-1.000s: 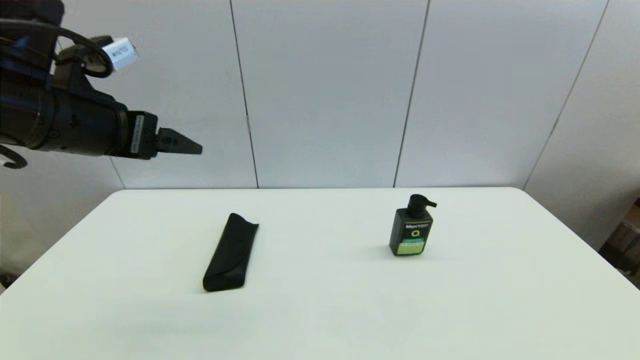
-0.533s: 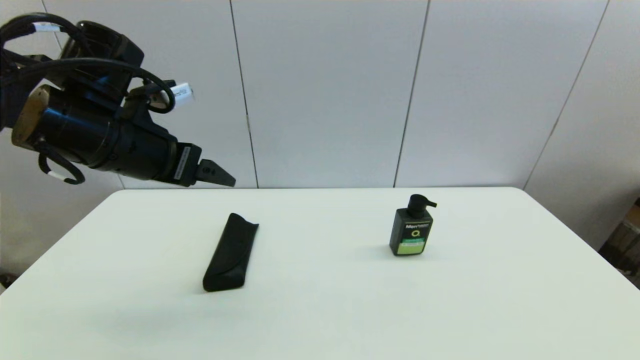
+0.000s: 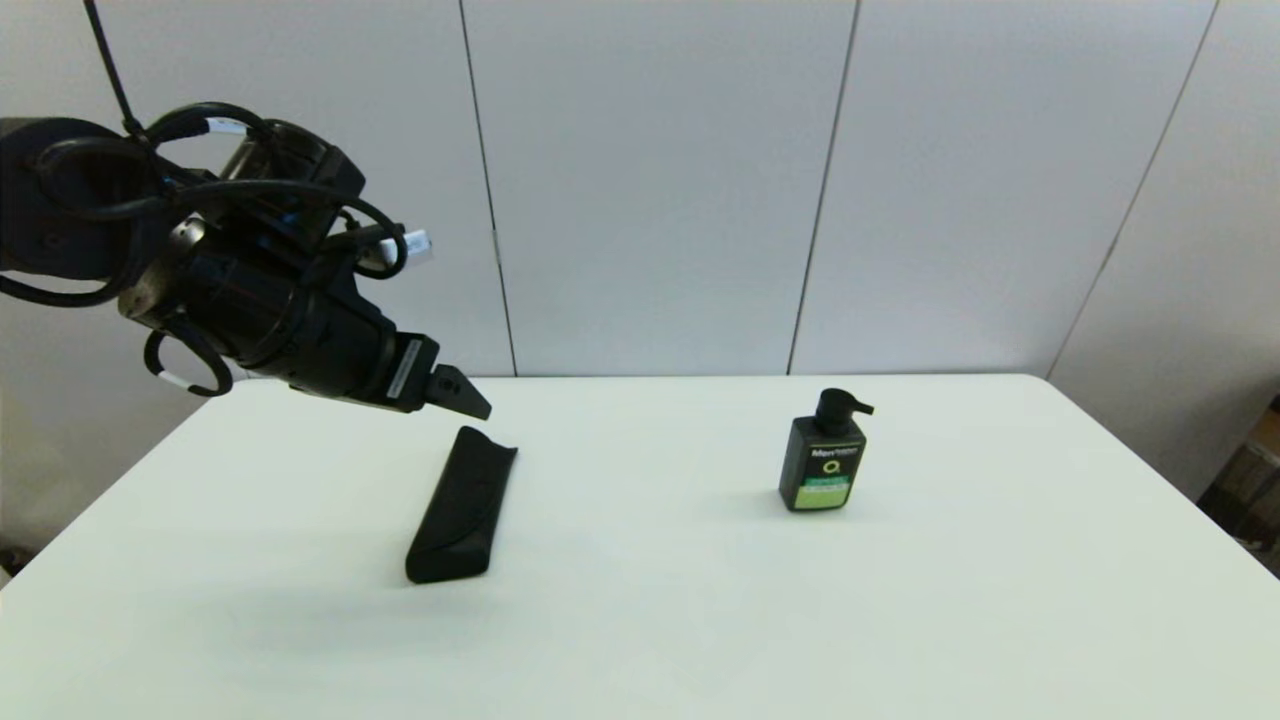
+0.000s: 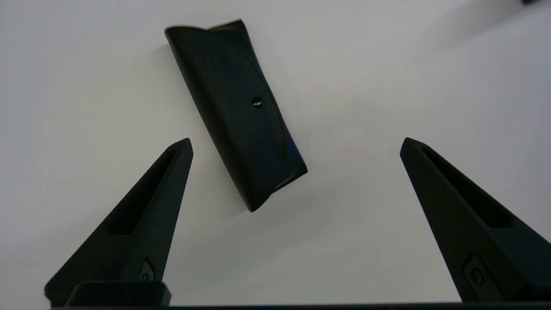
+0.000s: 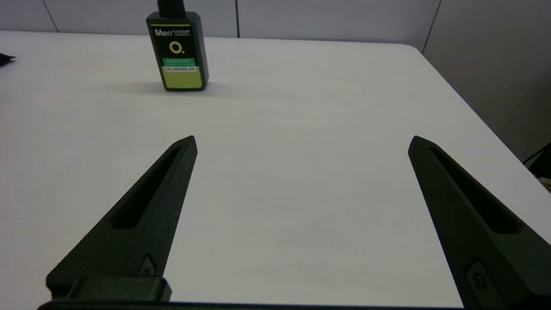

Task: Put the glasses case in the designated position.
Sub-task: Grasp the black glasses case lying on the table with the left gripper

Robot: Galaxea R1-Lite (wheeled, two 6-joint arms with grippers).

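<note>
Black and matte, the glasses case (image 3: pixel 461 506) lies flat on the white table (image 3: pixel 640 640), in its left half and about midway between the front and back edges. Above and close to its near end hangs the left gripper (image 3: pixel 470 400), tilted down toward it and not touching; the left wrist view shows its fingers (image 4: pixel 146 215) spread wide with nothing between them.

The long axis of the glasses case runs from the front edge toward the back edge, leaning slightly to the right as it goes. Its notched end points to the back edge, its rounded end to the front. A small snap (image 4: pixel 256 102) sits on the flap side, facing up.

The step in hand looks like the approach for a pick. Doing it well likely means turning the wrist so the fingers straddle the narrow width near the middle of the length, then lowering until the tips almost meet the table before closing.

Well to the right stands a pump bottle (image 3: pixel 822 455), upright in the right half. The right gripper (image 5: pixel 301 142) waits low near the front right corner, wide apart and empty.
</note>
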